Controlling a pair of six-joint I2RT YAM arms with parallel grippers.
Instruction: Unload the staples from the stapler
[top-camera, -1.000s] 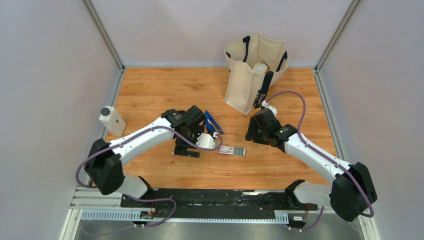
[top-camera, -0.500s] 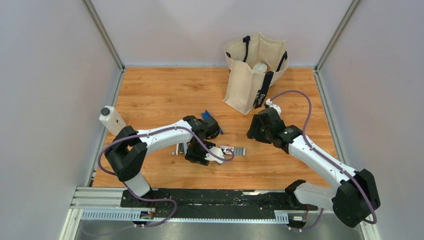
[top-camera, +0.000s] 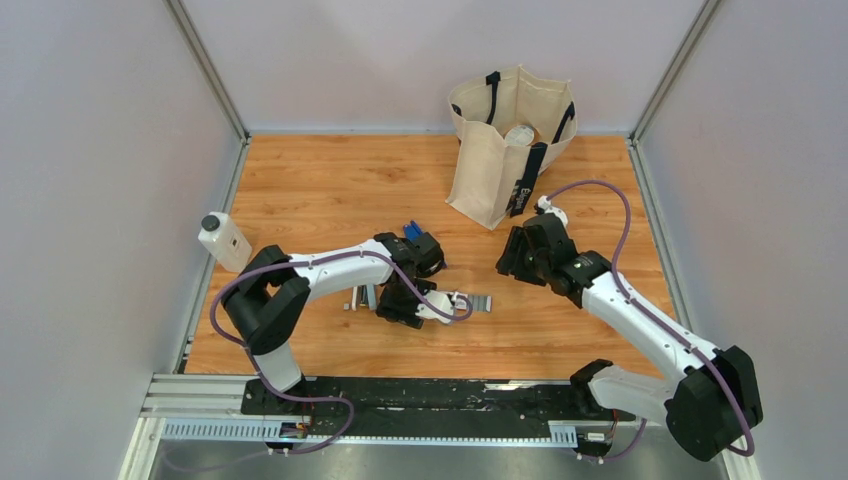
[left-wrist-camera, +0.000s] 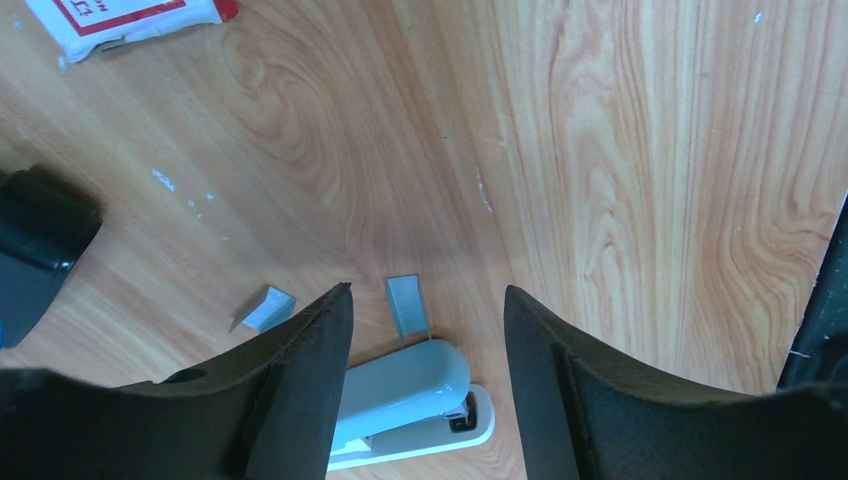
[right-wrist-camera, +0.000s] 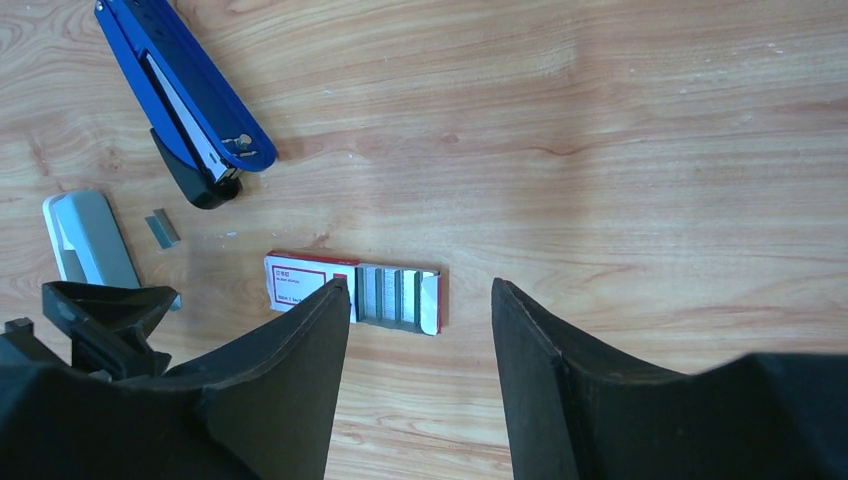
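Note:
The dark blue stapler (right-wrist-camera: 185, 95) lies on the wood with its top swung open and its pale staple channel showing. In the top view the stapler (top-camera: 408, 232) is half hidden behind my left arm. My left gripper (left-wrist-camera: 427, 292) is open and empty, low over the pale grey-blue stapler-like object (left-wrist-camera: 400, 395), not the dark blue one. Two short staple strips (left-wrist-camera: 408, 303) lie beside it. In the top view the left gripper (top-camera: 392, 300) sits just in front of the dark blue stapler. My right gripper (right-wrist-camera: 418, 285) is open and empty above the table, and it shows to the right in the top view (top-camera: 510, 262).
A red-and-white staple box (right-wrist-camera: 350, 290) lies open with staple strips inside, between the two grippers (top-camera: 470, 302). A canvas tote bag (top-camera: 505, 150) stands at the back. A small white bottle (top-camera: 224, 240) stands at the left edge.
My left arm lowered its gripper over the pale stapler-like object. My right arm barely moved.

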